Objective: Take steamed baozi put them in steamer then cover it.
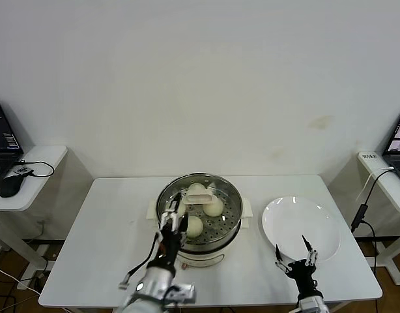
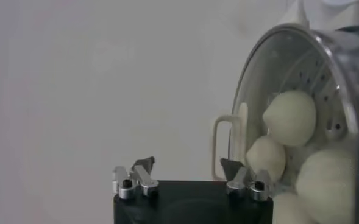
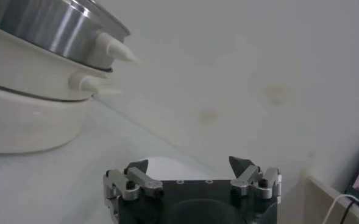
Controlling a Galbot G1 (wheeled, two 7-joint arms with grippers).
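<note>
The steamer (image 1: 199,240) stands mid-table, a shiny steel pot on a cream-white base. The clear glass cover (image 1: 226,195) lies on it, with its cream-white bar handle (image 1: 200,195) on top. Cream-white baozi (image 1: 194,225) show through the glass. My left gripper (image 1: 174,218) is open and empty at the pot's front-left rim. In the left wrist view, my left gripper (image 2: 187,167) stands open beside the cover (image 2: 255,73) and its handle (image 2: 227,146), with several baozi (image 2: 290,117) behind the glass. My right gripper (image 1: 296,257) is open and empty at the plate's front edge.
A flat white plate (image 1: 298,215) lies right of the steamer and holds nothing; it also shows in the right wrist view (image 3: 161,165), beyond my open right gripper (image 3: 189,165). The steamer's side (image 3: 39,27) is to one side there. Side desks with laptops flank the table.
</note>
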